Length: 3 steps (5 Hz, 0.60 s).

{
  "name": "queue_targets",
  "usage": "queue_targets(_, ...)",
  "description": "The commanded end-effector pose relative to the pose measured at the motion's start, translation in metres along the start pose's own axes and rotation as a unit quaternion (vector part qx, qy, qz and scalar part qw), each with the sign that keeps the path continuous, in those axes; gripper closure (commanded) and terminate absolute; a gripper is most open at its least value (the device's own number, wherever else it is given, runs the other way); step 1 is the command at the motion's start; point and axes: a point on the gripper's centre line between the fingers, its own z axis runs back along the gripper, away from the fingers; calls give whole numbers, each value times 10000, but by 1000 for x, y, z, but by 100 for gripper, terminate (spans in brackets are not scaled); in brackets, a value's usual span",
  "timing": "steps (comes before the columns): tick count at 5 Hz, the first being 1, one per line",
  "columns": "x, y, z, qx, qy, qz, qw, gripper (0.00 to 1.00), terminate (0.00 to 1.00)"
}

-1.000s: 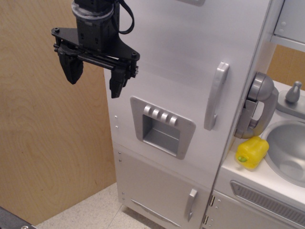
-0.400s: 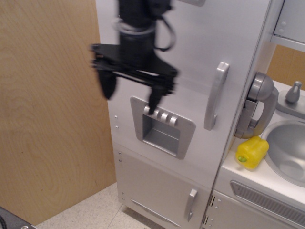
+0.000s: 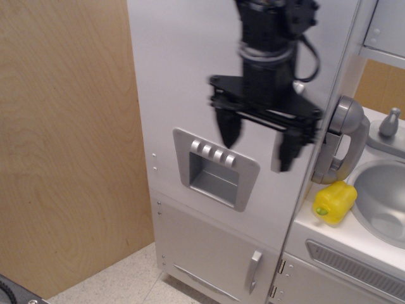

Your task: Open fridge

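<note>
The tall white fridge [image 3: 183, 82] fills the middle of the view, its large door shut. The silver dispenser panel [image 3: 216, 168] with its row of buttons sits low on the door. My black gripper [image 3: 258, 140] is open and empty, blurred with motion, in front of the door's right side. Its right finger [image 3: 288, 149] covers most of the long vertical silver handle, of which only a sliver shows. Its left finger [image 3: 228, 128] hangs just above the dispenser buttons.
A shorter white door with a small silver handle [image 3: 253, 271] lies below the fridge door. To the right are a silver toy phone [image 3: 342, 136], a yellow toy pepper [image 3: 334, 201], a sink [image 3: 383, 199] and a vent grille [image 3: 354, 269]. A wooden wall [image 3: 69, 145] stands on the left.
My gripper has swept right across the fridge door, from its left edge to the long handle, staying open. The fridge door has not moved.
</note>
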Motion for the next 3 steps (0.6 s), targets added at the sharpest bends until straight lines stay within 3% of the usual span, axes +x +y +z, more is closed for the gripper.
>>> queue_targets(1, 30, -20, 8, -96, -586, 6, 9982, 0, 0)
queue_targets(3, 53, -15, 2, 124, -940, 170, 9953, 0, 0)
